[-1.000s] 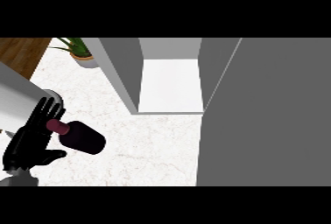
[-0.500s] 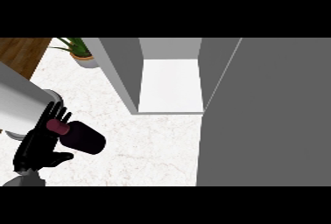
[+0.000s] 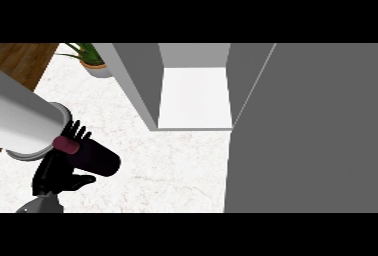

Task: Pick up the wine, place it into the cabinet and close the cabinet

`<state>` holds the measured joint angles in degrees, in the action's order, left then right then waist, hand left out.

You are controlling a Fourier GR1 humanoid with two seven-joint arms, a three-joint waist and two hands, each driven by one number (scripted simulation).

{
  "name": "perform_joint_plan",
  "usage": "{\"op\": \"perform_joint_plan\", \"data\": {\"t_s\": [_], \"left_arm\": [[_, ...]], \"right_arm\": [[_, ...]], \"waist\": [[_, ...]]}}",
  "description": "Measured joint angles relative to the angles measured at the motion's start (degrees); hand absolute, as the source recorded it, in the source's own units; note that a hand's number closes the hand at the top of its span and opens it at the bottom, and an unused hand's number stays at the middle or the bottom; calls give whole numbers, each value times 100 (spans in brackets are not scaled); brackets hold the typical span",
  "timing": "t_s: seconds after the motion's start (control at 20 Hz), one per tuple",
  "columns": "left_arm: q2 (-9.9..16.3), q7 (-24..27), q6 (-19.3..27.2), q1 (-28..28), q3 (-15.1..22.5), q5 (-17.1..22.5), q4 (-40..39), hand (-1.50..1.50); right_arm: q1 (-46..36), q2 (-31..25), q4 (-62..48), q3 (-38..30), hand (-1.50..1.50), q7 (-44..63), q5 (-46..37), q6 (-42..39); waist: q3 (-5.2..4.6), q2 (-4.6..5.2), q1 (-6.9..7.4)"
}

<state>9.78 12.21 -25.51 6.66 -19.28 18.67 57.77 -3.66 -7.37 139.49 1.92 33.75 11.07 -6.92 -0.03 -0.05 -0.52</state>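
At lower left, one wine [image 3: 92, 157] bottle — left hand [image 3: 55, 175] fingers open behind it; one open cabinet [image 3: 193, 97]

Robot's body, head view: a pale grey, cylindrical forearm [image 3: 26, 127] enters from the left edge, smooth and unmarked, shading from near white to mid grey across its curve; it ends in a flat, darker-rimmed circular face. A matte black hand [image 3: 57, 170] shows slender tapered fingers [image 3: 76, 131] and a stubby thumb [image 3: 81, 181]; below it sits a small grey angular piece [image 3: 43, 204] at the lower edge.
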Motion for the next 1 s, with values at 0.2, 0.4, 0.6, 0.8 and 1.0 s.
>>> {"op": "perform_joint_plan", "data": {"t_s": [0.2, 0.4, 0.6, 0.8, 1.0], "left_arm": [[40, 121, -49, 132, 35, -56, -315, -150], [69, 244, -139, 211, 30, -44, -577, -150], [126, 435, -215, 384, -11, -32, -941, -150], [72, 677, -323, 513, -26, 1, -1273, 150], [51, 758, -594, 697, 4, 92, -1558, 150]], "right_arm": [[-40, 17, 28, 59, -150, 76, -17, 38], [-168, -100, 22, -210, -150, 152, 14, -32], [-219, -24, 19, -73, -150, 231, 3, 27], [-276, -21, 25, -140, -150, 283, 11, 51], [-210, 60, 13, -3, -150, 234, -23, 71]], "waist": [[0, -2, -5], [0, -2, -9], [0, -2, -8], [-1, -3, -18], [-1, -2, -15]]}}
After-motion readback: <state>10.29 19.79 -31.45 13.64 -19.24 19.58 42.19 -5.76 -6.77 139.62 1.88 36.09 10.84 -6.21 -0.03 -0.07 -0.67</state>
